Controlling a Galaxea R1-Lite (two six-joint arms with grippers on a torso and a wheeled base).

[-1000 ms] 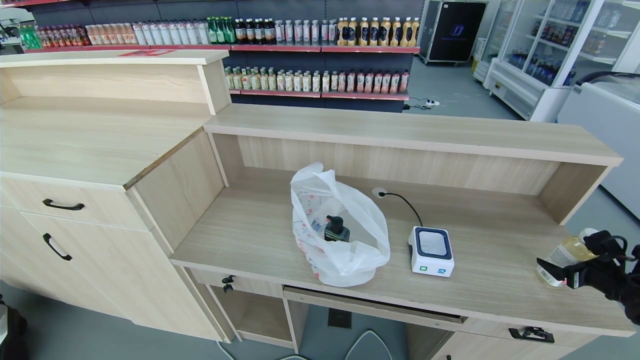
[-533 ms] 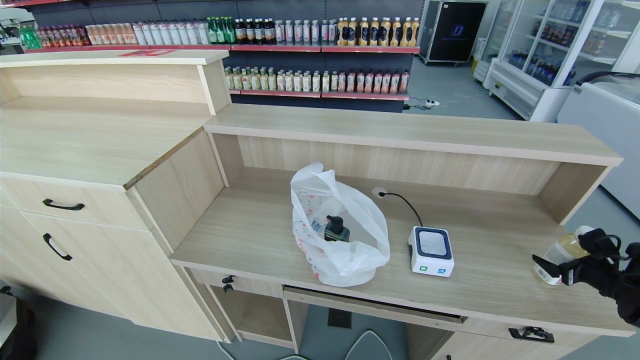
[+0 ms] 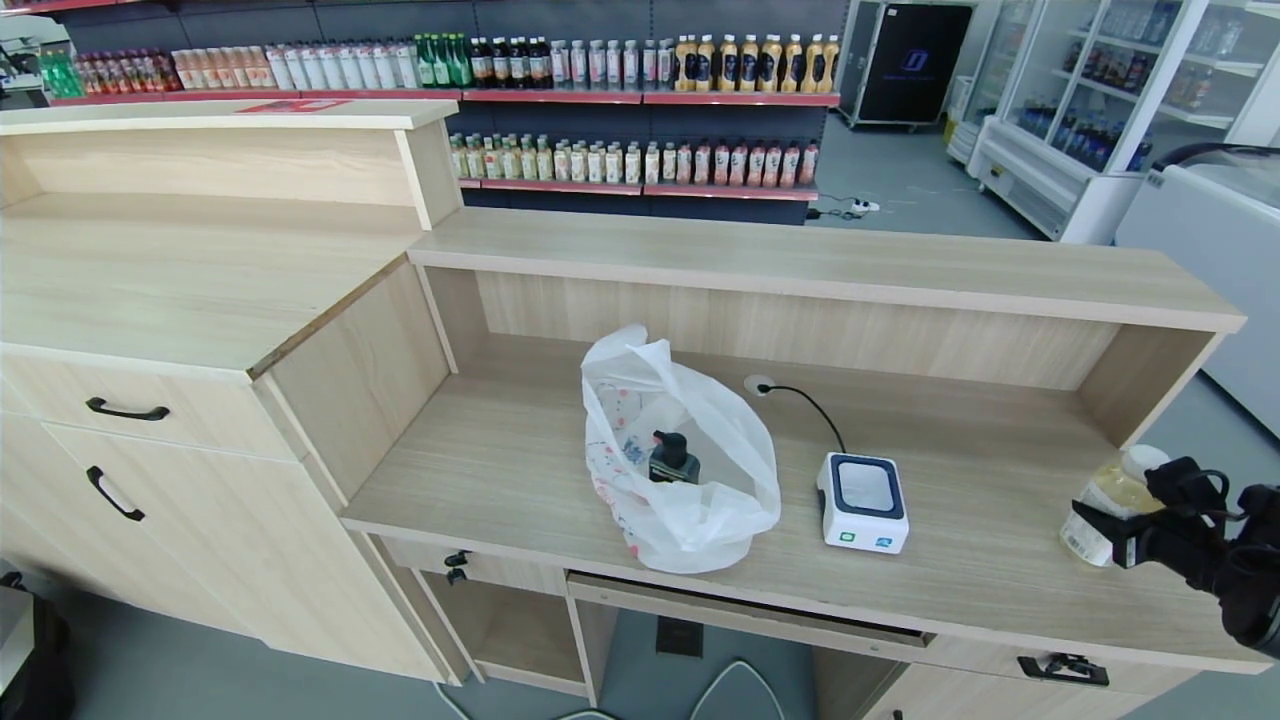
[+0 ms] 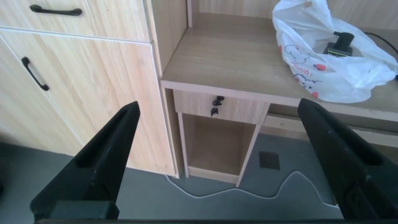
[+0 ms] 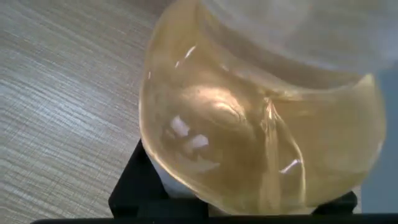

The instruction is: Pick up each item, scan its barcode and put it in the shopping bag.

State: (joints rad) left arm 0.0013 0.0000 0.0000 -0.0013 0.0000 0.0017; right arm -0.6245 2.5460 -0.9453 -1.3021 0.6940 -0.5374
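Pale-yellow liquid filled the clear plastic bottle with a white cap [image 3: 1105, 497], which sat tilted at the right end of the light wooden counter [image 3: 500, 470], clamped in the right hand [image 3: 1135, 512]; whether its base touched the wood could not be told. Toward the counter's middle stood a white box scanner with a dark window [image 3: 862, 500], its black cable [image 3: 815, 405] running back. Near it, on its left, slumped a white plastic shopping bag [image 3: 700, 500] holding a black pump bottle [image 3: 672, 462]. The left hand [image 4: 217, 165] hung empty, its 2 black fingers [image 4: 93, 168] spread wide, high before the counter's front.
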